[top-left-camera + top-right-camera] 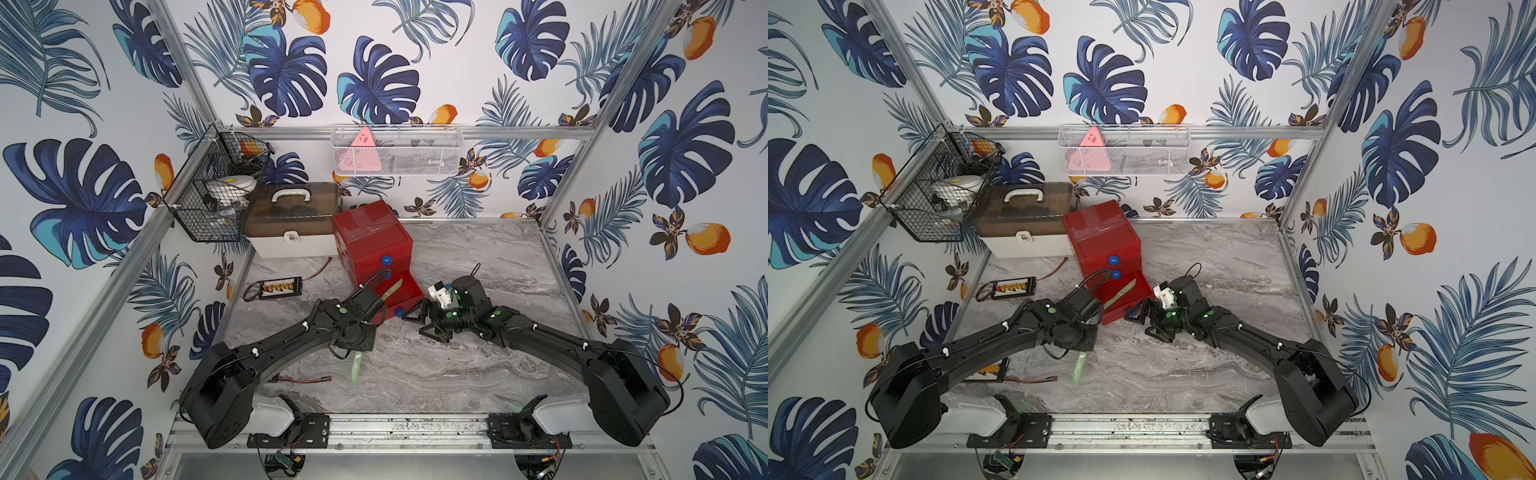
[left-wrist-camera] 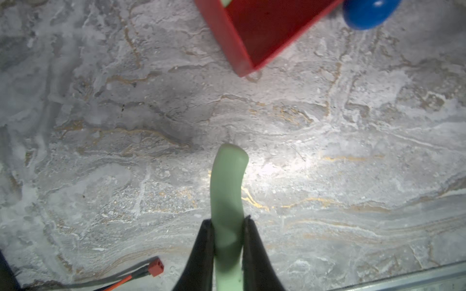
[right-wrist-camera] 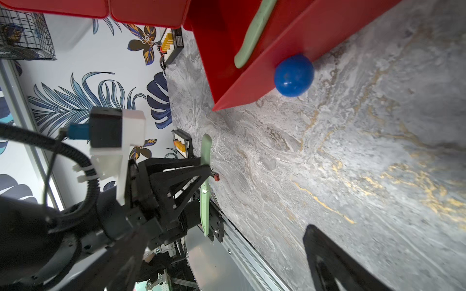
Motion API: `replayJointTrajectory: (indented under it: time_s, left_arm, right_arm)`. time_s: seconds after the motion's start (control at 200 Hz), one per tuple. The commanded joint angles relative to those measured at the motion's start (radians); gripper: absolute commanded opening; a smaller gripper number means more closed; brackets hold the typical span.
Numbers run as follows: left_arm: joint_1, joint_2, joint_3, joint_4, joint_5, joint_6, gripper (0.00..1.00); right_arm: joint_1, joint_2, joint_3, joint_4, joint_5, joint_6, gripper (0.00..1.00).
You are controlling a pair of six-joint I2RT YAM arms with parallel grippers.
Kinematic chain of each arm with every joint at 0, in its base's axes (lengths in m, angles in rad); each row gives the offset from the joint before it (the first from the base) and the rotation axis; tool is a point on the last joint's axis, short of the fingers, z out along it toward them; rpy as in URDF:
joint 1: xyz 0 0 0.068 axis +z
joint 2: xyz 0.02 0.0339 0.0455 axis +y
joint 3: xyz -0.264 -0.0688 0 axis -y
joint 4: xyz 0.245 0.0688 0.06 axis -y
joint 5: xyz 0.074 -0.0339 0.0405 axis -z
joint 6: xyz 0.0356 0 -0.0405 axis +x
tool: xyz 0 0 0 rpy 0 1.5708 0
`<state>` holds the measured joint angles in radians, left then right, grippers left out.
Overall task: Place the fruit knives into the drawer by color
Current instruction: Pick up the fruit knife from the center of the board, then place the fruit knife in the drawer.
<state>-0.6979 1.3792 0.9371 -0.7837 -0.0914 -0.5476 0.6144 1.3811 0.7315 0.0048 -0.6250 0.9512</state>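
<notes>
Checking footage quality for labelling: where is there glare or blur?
Left wrist view: bright glare on the marble table beside the pale green knife in the left end effector; blue knob blurred. Right wrist view: the left arm nearby is soft. Both top views: evenly lit.

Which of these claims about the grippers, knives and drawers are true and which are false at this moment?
1. The left gripper is pinching a green knife. True.
2. The bottom drawer is shut. False: it is pulled out.
3. A second green knife lies inside that drawer. True.
4. The right gripper is clamped on a knife. False: its jaws stand open and empty, close to the bottom drawer's knob.
</notes>
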Motion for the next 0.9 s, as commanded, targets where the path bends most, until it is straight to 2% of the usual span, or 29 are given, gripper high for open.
replayJointTrajectory:
  time_s: [0.0, 0.195, 0.51, 0.68, 0.891]
  left_arm:
    - [-0.040, 0.009, 0.040, -0.042, -0.055, 0.100, 0.08]
    - [-0.104, 0.046, 0.126, -0.023, -0.139, 0.272, 0.10]
    - [-0.108, 0.161, 0.227, 0.198, -0.319, 0.568, 0.15]
    - [-0.110, 0.241, 0.321, 0.270, -0.362, 0.645, 0.14]
    - [-0.114, 0.348, 0.426, 0.358, -0.386, 0.713, 0.15]
  right_arm:
    - [-0.002, -0.027, -0.026, 0.000, 0.016, 0.028, 1.00]
    - [-0.008, -0.107, -0.091, -0.037, 0.061, 0.080, 1.00]
    - [-0.010, -0.341, -0.299, 0.053, 0.162, 0.390, 1.00]
    - [-0.010, -0.390, -0.310, -0.008, 0.183, 0.391, 1.00]
    - [-0.010, -0.383, -0.317, 0.010, 0.189, 0.411, 1.00]
